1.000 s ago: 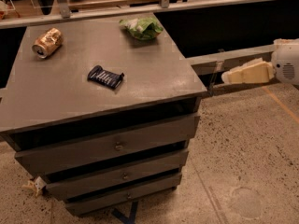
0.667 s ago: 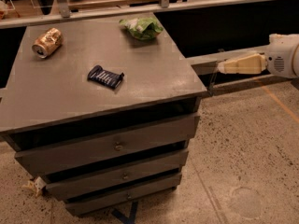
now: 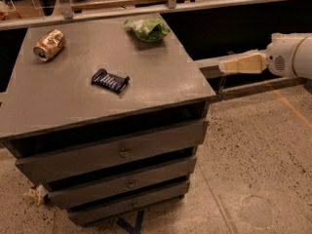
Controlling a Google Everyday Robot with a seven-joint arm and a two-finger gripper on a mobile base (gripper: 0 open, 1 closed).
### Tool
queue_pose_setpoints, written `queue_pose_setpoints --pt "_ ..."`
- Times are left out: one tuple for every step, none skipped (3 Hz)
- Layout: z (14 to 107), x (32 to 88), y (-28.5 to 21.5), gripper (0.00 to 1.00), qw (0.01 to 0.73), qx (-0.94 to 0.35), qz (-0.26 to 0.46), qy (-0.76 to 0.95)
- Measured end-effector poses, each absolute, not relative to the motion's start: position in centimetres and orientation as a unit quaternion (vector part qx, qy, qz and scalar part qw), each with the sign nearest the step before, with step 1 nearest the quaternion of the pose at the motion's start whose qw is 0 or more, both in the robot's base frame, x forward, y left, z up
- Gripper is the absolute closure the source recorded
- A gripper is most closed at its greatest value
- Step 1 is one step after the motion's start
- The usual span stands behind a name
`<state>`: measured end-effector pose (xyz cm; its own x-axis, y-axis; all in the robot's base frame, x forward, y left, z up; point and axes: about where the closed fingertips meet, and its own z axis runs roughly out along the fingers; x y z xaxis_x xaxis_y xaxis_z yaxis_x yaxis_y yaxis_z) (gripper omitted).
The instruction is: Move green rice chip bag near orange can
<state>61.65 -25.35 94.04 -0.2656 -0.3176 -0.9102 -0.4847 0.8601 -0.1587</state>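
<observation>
Since a second ago the gripper (image 3: pixel 224 66) is the one thing that has shifted: its cream tip sits a little higher and further left, nearer the cabinet's right edge. It hangs in the air off to the right of the cabinet (image 3: pixel 161 82), higher than the top, and points left toward it. It is apart from the edge and touches nothing. We cannot tell how far it is open, and we see nothing in its grasp. The white arm (image 3: pixel 292 56) behind it reaches in from the right border.

Nothing on the cabinet top has changed place. The bag (image 3: pixel 147 29) lies at the back, towards the right corner, crumpled and green with pale patches. It is the item closest to the gripper, though still well apart from it. The can (image 3: pixel 48 44) lies on its side near the back left corner, its silver end facing down and left. Bag and can remain well apart, with bare grey top between them. The wrapper (image 3: pixel 110 80), dark blue and flat, lies nearer the front, between the two and a little left of centre, as before.

Below the top, the three drawers (image 3: pixel 122 152) look just as they did.
</observation>
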Motion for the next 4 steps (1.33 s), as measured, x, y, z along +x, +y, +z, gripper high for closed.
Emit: queue_pose_setpoints --pt "94.9 64.1 -23.1 0.00 0.573 -0.255 0.098 0.773" --pt "95.3 66.8 -21.3 0.00 0.588 -0.263 0.106 0.758" --pt "94.6 70.3 -19.5 0.00 0.592 -0.286 0.107 0.746" --pt "93.5 74.6 -16.8 0.00 0.590 -0.301 0.110 0.741"
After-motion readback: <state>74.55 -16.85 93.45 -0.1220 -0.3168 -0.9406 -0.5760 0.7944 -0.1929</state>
